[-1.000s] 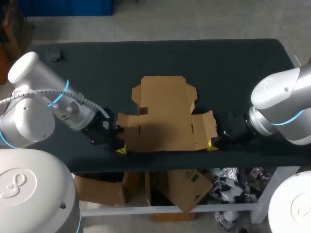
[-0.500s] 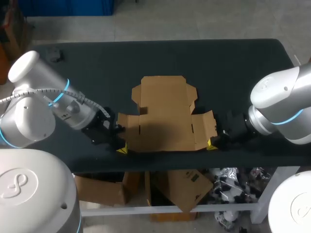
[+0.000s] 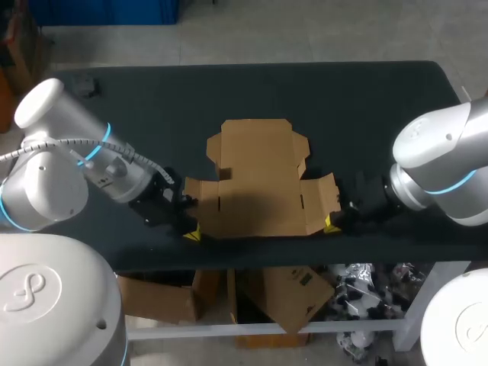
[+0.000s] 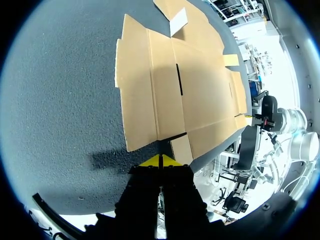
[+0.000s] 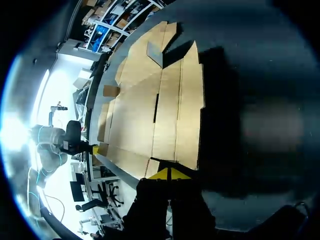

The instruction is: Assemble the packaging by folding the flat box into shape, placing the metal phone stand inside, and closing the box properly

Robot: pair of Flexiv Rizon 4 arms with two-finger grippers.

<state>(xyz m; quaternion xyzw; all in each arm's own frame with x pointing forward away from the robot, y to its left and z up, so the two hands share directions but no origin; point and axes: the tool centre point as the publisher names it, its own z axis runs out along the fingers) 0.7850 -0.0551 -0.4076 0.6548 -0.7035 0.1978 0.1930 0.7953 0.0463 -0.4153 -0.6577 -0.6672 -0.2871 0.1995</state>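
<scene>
Head view: the flat box [image 3: 259,187] lies unfolded along the table's [image 3: 366,99] near edge, with the left gripper [image 3: 191,235] and right gripper [image 3: 330,223] at its near corners. Lifting both side flaps evenly seems wisest. A small dark object [image 3: 86,86] sits at the far left corner, well clear; no phone stand shows.

Left wrist view: the yellow tips are pressed together at the box's corner; I cannot tell whether cardboard lies between them.

Right wrist view: likewise pressed together beside the near flap.
</scene>
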